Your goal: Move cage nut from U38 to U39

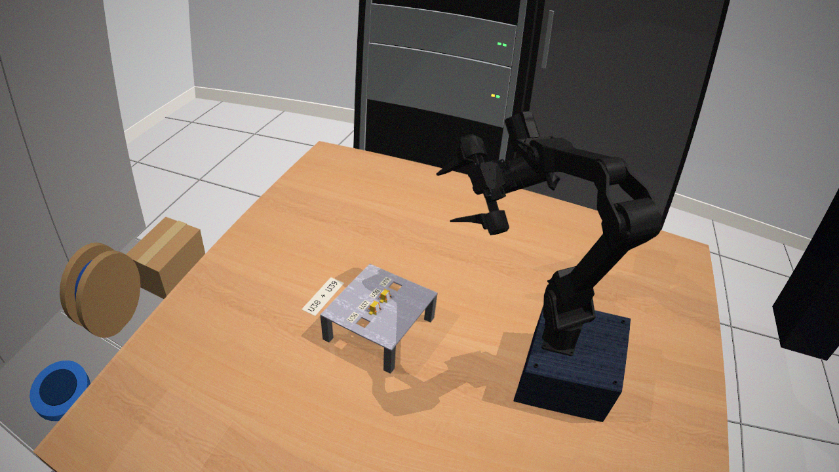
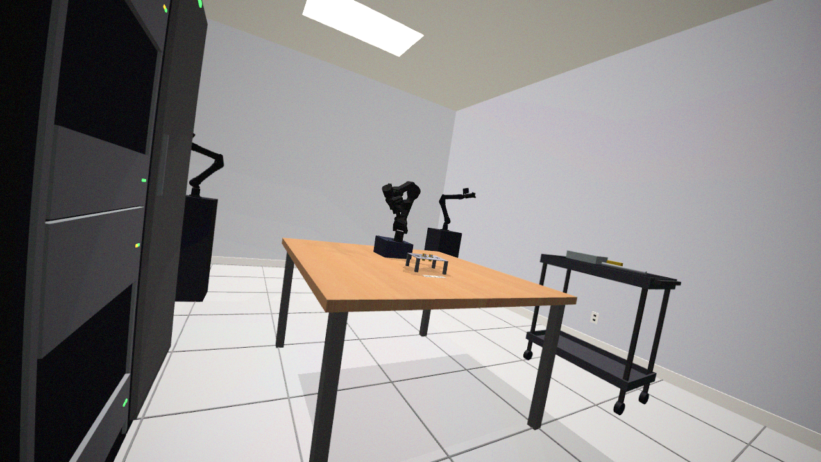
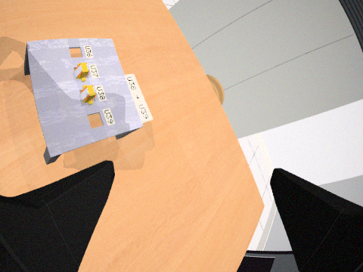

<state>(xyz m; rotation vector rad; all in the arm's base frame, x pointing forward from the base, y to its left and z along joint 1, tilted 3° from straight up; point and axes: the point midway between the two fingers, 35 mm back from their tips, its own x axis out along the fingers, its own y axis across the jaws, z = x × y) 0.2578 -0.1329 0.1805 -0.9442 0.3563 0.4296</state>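
Observation:
The grey rail plate (image 1: 413,297) (image 2: 440,259) (image 3: 57,117) stands on short legs on the table. One yellow cage nut (image 1: 385,295) (image 3: 88,94) is at U38, beside another yellow nut (image 1: 373,307) (image 3: 82,72) at U37. Both project above the plate. The square hole U39 (image 1: 396,286) (image 3: 95,120) is empty, with wood showing through it. My gripper (image 1: 445,196) (image 3: 195,174) is wide open with nothing between its fingers. It is well above the table and away from the plate, on the U39 side. The nuts' spring wings under the plate are hidden.
Hole U36 (image 1: 363,322) (image 3: 76,52) is also empty. A "U38 → U39" card (image 1: 320,296) (image 3: 135,98) lies on the table (image 1: 246,364) beside the plate. The arm's dark base block (image 1: 563,390) (image 2: 392,247) stands on the opposite side. A rack (image 1: 436,76) stands beyond the table.

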